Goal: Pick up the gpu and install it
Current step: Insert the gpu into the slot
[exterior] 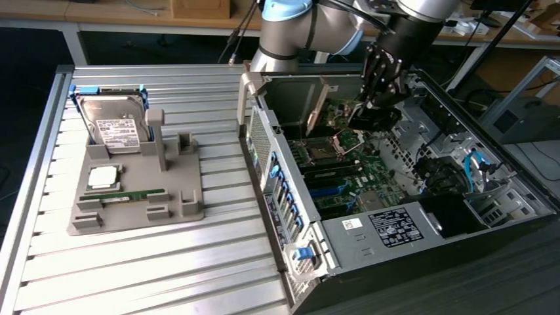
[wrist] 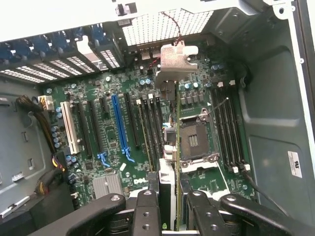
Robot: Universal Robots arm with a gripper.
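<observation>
The black-fingered gripper (wrist: pixel 172 196) pinches the thin gpu card (wrist: pixel 175 152) edge-on over the green motherboard (wrist: pixel 98 132). The card's silver bracket points toward the perforated rear wall, and there is open room on either side. White labels inside the open tower case (exterior: pixel 280 262) are unreadable, and the case lies on a ribbed aluminium table (exterior: pixel 131 262).

Slatted metal table (exterior: pixel 131 275) carries grey parts tray (exterior: pixel 180 187), open computer case (exterior: pixel 394 282).
</observation>
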